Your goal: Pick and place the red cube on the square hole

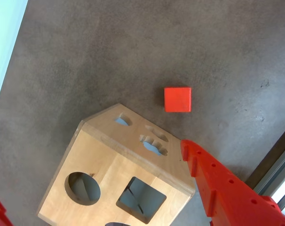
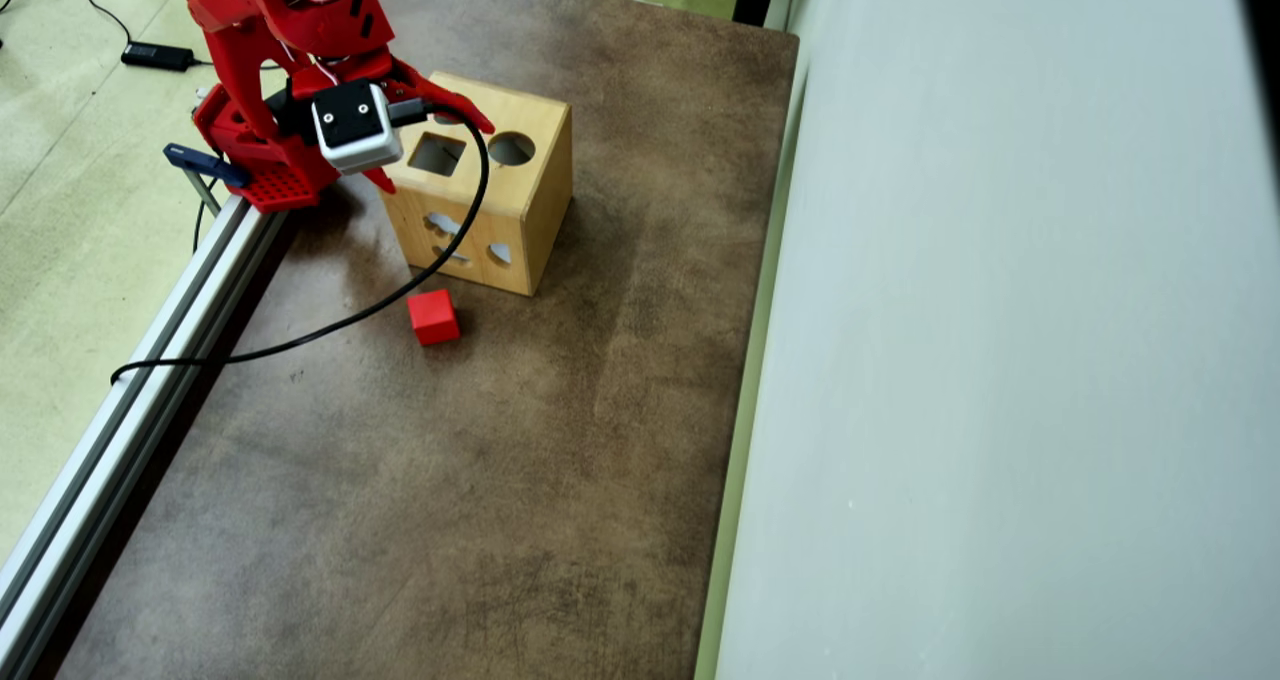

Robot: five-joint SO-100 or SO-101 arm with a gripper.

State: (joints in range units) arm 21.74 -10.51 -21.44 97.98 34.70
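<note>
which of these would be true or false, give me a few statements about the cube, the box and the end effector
1. The red cube lies on the table beside the wooden box. True.
2. The cube sits inside the square hole. False: the hole holds no cube.
3. The end effector grips the cube. False: it hangs over the box top, holding nothing.
4. The round hole shares the top face with the square hole. True.
5. A black cable runs across the table. True.
</note>
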